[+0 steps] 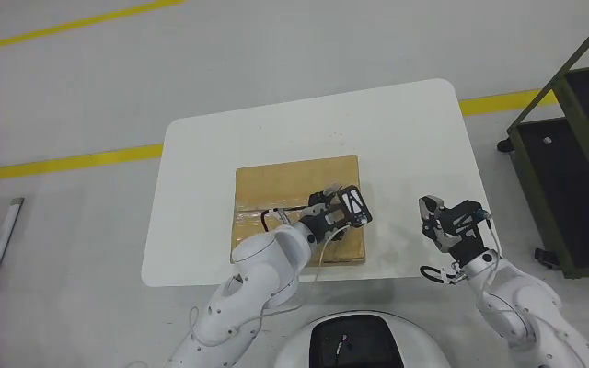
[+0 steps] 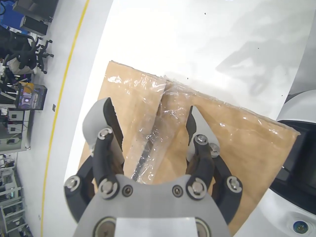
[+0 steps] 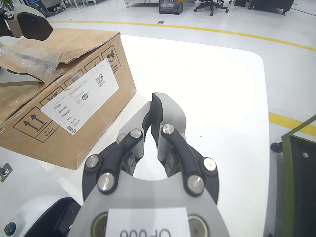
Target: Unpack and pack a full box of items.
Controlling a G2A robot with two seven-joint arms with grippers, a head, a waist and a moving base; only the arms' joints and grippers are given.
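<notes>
Probably heavy, stiff: take box (image 1: 276, 189) by seam flap (image 2: 139, 94) under spread left claw (image 2: 150, 107); right claw (image 3: 154, 103) pinched together at 3 o'clock.

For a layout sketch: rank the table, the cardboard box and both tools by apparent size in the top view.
Largest: table.
Next: cardboard box.
Smallest: left tool and right tool, which look alike in size, so they are left unranked.

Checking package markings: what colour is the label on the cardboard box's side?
White, with black print. The label shows best in the right wrist view.
</notes>
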